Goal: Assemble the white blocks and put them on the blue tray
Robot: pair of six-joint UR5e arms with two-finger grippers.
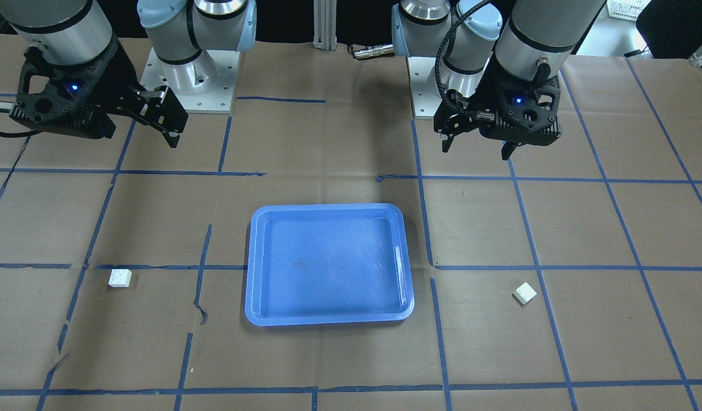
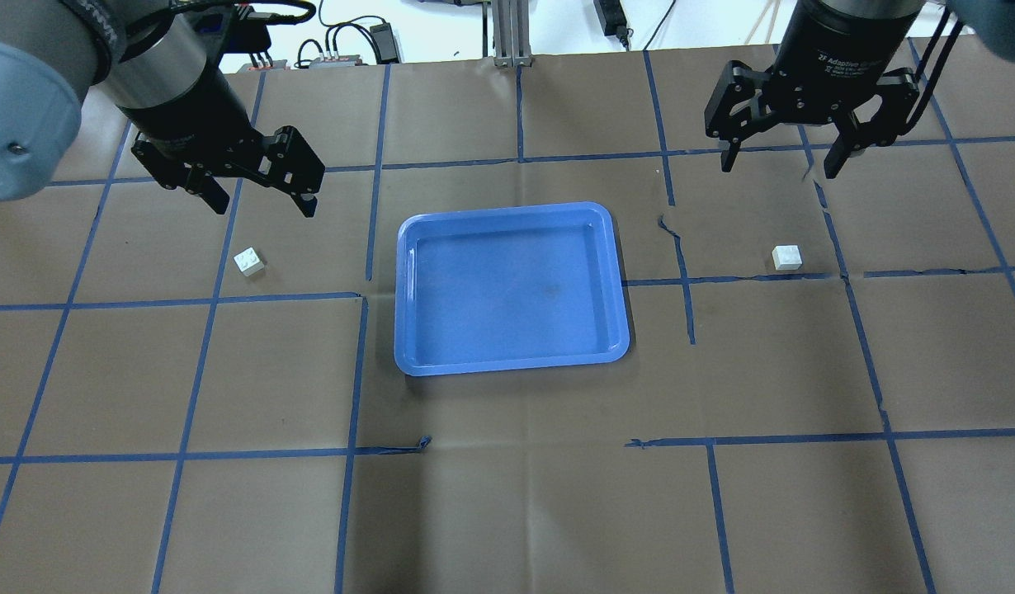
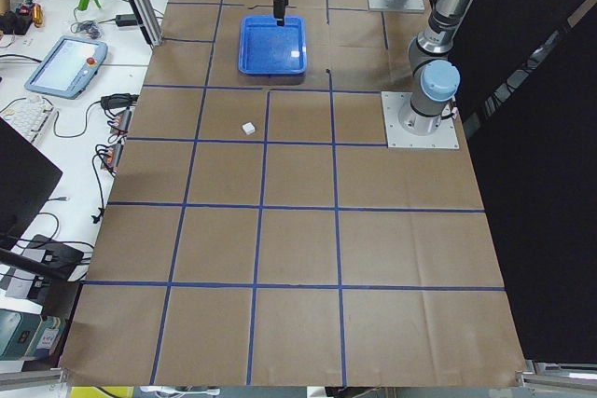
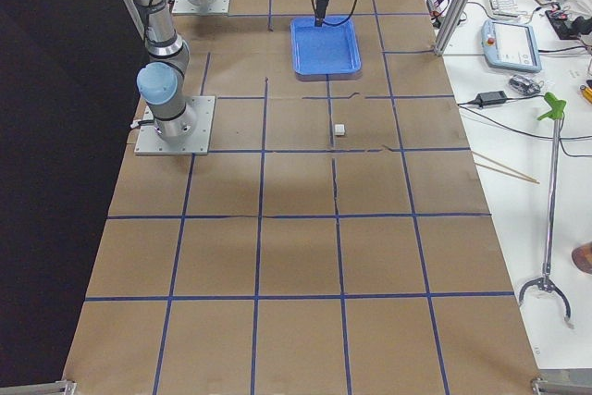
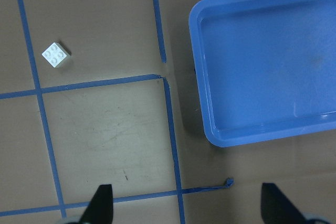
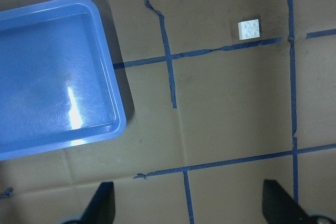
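Observation:
The blue tray (image 2: 512, 289) lies empty at the table's middle. One white block (image 2: 249, 261) lies on the paper left of the tray, studs up, well below my left gripper (image 2: 256, 198), which hangs open and empty above the table. The other white block (image 2: 787, 257) lies right of the tray, studs up, below my right gripper (image 2: 778, 161), also open and empty. The left wrist view shows its block (image 5: 55, 55) and the tray (image 5: 268, 66). The right wrist view shows its block (image 6: 249, 29) and the tray (image 6: 52, 77). In the front view the blocks (image 1: 524, 293) (image 1: 120, 278) flank the tray (image 1: 328, 262).
Brown paper with a grid of blue tape lines (image 2: 359, 293) covers the table. The arm bases (image 1: 185, 85) (image 1: 436, 91) stand at the robot's edge. Cables and a teach pendant (image 3: 65, 62) lie on a side bench beyond the table.

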